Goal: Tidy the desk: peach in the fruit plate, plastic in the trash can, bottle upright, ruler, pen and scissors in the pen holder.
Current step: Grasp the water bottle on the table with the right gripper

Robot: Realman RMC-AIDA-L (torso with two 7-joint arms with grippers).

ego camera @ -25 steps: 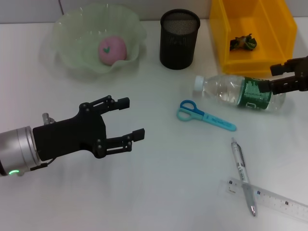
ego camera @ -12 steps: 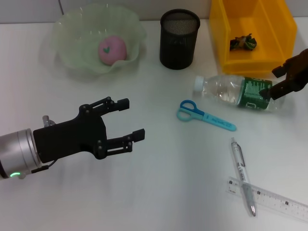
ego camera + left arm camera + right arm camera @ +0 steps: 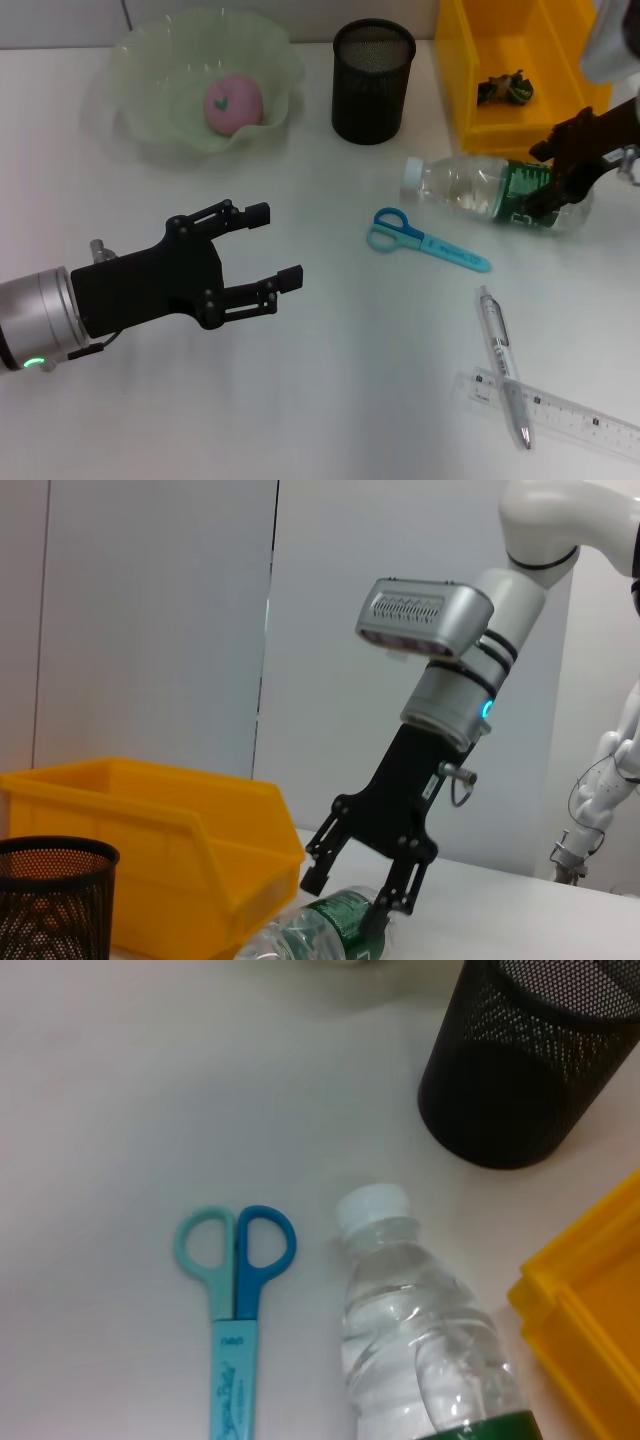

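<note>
White and flat, the plain desk (image 3: pixel 330 400) carries everything I can see. Near its far left corner sits the wide translucent pale green fruit plate with a scalloped rim (image 3: pixel 140 140), and the small round pink peach (image 3: pixel 233 102) lies inside it. At the middle of the far edge stands the black metal mesh pen holder (image 3: pixel 373 82), and the bright yellow rectangular plastic trash can (image 3: pixel 560 110) occupies the far right corner with a dark crumpled scrap (image 3: pixel 505 88) in it. My right gripper (image 3: pixel 552 178) is down at the clear plastic water bottle with a white cap and dark green label (image 3: pixel 470 190), which lies on its side near the right edge, cap pointing toward the pen holder; the fingers are spread astride the labelled end, and I cannot tell whether they touch it. Just beside the bottle, toward the near edge, lie the small scissors with blue loop handles and a light blue blade cover (image 3: pixel 425 241). Near the near right corner the slim silver-grey and clear ballpoint pen (image 3: pixel 503 362) crosses over the long transparent plastic ruler (image 3: pixel 570 415). My left gripper (image 3: pixel 265 248) hovers over the left side of the desk, spread wide and holding nothing.
</note>
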